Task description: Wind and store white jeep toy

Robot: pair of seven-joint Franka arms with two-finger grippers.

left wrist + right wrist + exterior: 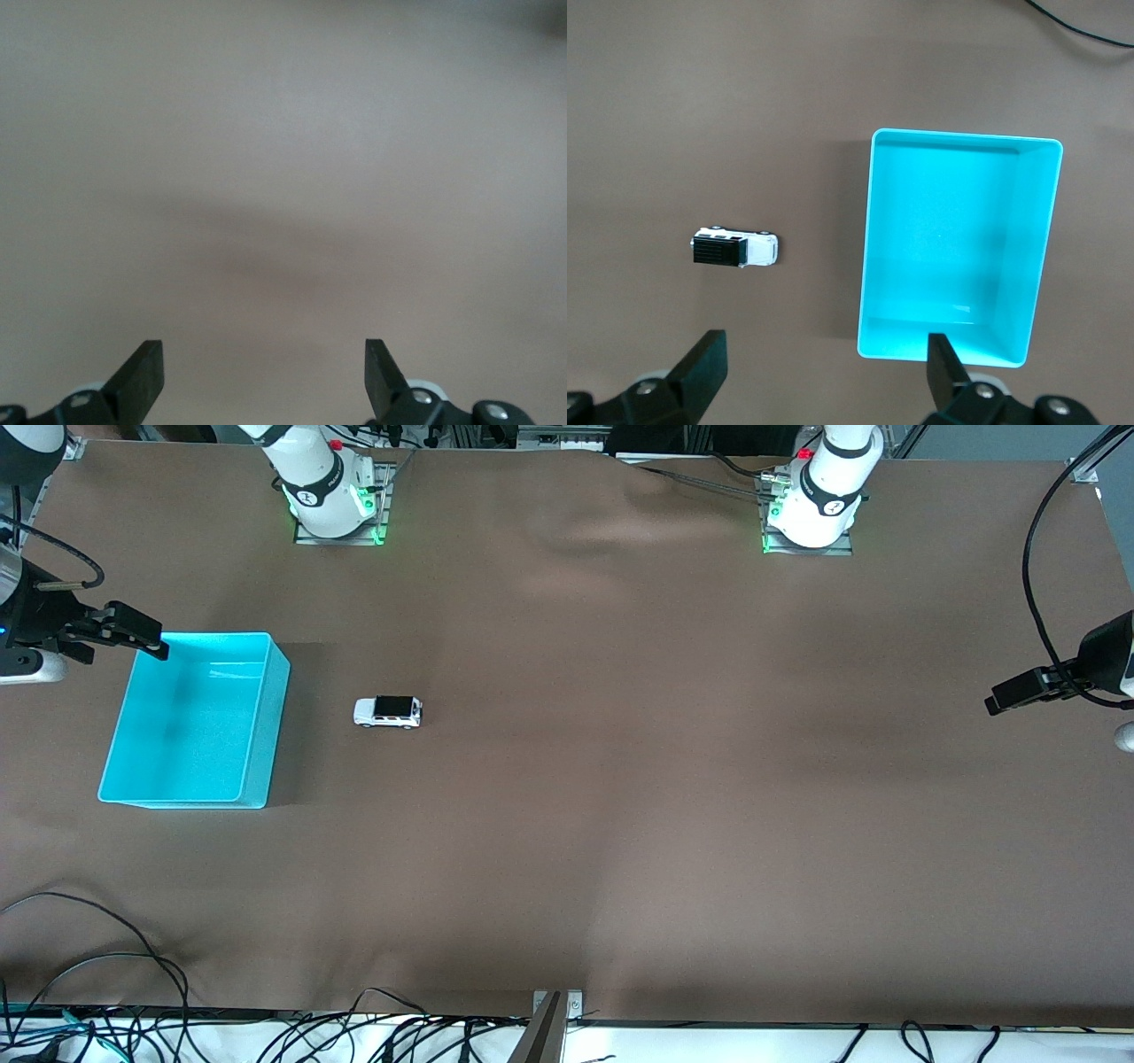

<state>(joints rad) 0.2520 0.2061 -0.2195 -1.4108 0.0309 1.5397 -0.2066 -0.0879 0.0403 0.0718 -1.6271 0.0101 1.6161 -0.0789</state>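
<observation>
The toy car is small and white, with a black roof, dark windows and tiny wheels. It sits on its wheels on the tabletop, just beside the blue bin, toward the right arm's end. A brown cloth covers the tabletop, with soft wrinkles. Black cables lie along the edge nearest the front camera. The right gripper hangs over the bin's corner, jaws wide. The left gripper waits over bare cloth, jaws wide, holding nothing.

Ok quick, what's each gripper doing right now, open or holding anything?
Left gripper: open, empty, over bare table.
Right gripper: open, empty, over the turquoise bin rim.
</observation>
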